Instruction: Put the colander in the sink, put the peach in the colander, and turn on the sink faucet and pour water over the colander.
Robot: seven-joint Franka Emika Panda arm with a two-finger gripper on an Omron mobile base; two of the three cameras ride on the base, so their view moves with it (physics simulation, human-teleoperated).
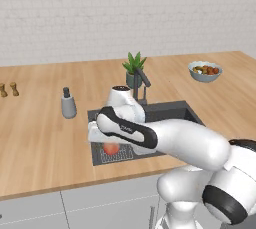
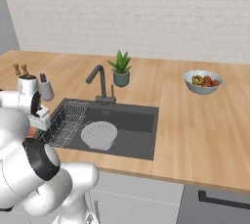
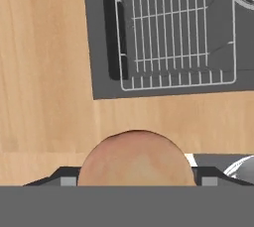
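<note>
The orange-pink peach [image 3: 135, 159] sits between my gripper's [image 3: 135, 181] two dark fingertips, and the gripper is shut on it. In the left base view the peach [image 1: 111, 148] hangs under my hand over the front left of the dark sink [image 1: 175, 110], above the wire rack [image 1: 120, 155]. The white perforated colander [image 2: 99, 135] stands upright on the floor of the sink [image 2: 139, 120], to the right of the rack [image 2: 68, 120]. Behind the basin, the dark faucet [image 2: 100, 78] angles its spout to the left. No water is visible.
A grey soap dispenser [image 1: 68, 104] stands left of the sink and a potted plant [image 1: 134, 69] behind it. The grey bowl of mixed fruit [image 2: 202, 81] is at the back right. Two small shakers [image 1: 9, 89] stand far left. My own arm covers much of the basin in the left base view.
</note>
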